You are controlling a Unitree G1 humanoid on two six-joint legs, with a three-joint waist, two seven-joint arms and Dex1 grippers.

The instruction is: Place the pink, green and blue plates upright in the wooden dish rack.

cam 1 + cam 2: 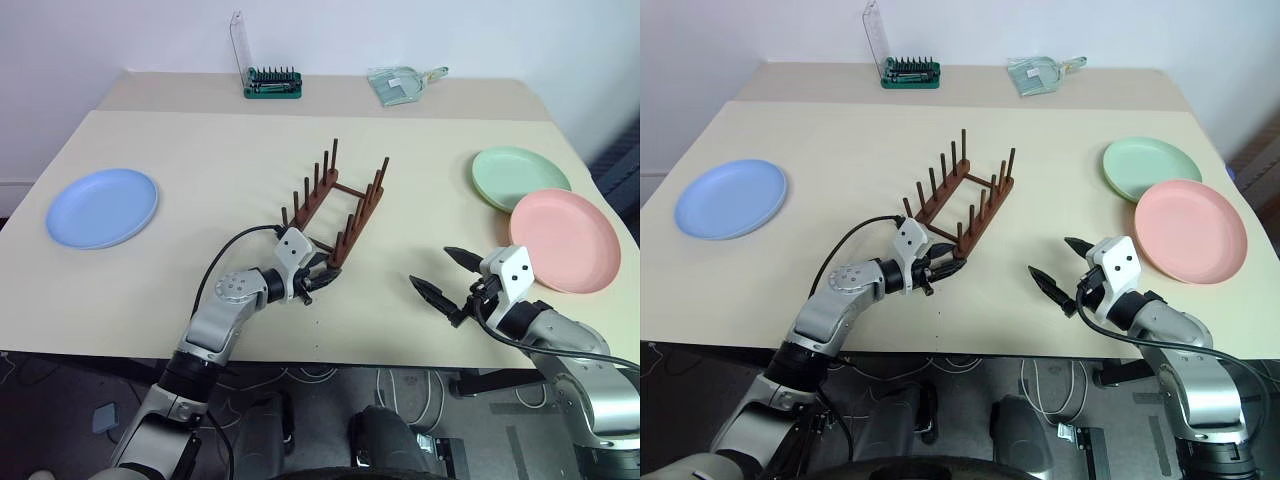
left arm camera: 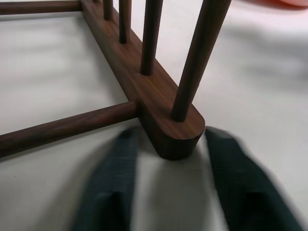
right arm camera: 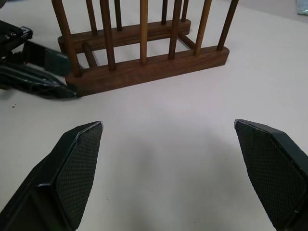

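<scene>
The wooden dish rack (image 1: 335,205) stands in the middle of the table, its pegs upright and bare. My left gripper (image 1: 322,278) is at the near end of the rack's right rail (image 2: 168,125), with one finger on each side of the rail end, shut on it. My right gripper (image 1: 430,266) hovers open over bare table to the right of the rack, with nothing between its fingers (image 3: 79,159). The blue plate (image 1: 102,207) lies flat at the far left. At the right, the green plate (image 1: 520,177) lies flat, with the pink plate (image 1: 563,240) overlapping its near edge.
A green tool holder (image 1: 274,82) with black bits and an upright clear lid stands at the table's back edge. A small green dustpan (image 1: 400,83) lies to its right. The table's front edge (image 1: 330,355) runs just below both grippers.
</scene>
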